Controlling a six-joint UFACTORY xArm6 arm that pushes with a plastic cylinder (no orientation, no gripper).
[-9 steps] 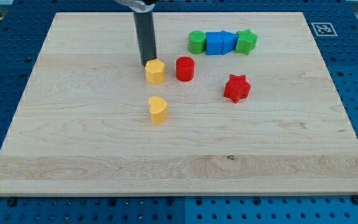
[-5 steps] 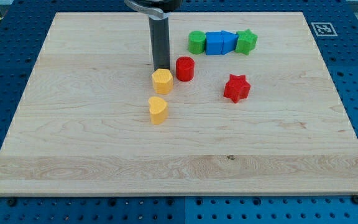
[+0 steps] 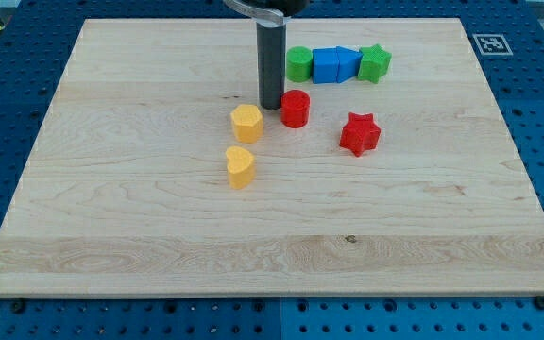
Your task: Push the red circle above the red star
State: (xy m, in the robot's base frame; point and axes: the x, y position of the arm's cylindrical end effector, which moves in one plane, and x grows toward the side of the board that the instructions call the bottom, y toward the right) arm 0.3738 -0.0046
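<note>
The red circle [image 3: 296, 109] is a short red cylinder near the board's upper middle. The red star [image 3: 359, 133] lies to its right and a little lower. My tip [image 3: 271, 105] is the lower end of a dark rod; it stands right against the red circle's left side, touching or nearly touching it. A yellow hexagon [image 3: 246, 123] sits just below and left of the tip.
A yellow heart [image 3: 240, 166] lies below the hexagon. Along the view's top runs a tight row: green circle [image 3: 298, 63], two blue blocks [image 3: 326, 65] [image 3: 348, 64], green star [image 3: 374, 63]. The wooden board [image 3: 111, 189] sits on a blue perforated table.
My tip moved to the view's right, from above the yellow hexagon to the red circle's left side. The hexagon slid right and down a little. The red circle shifted right.
</note>
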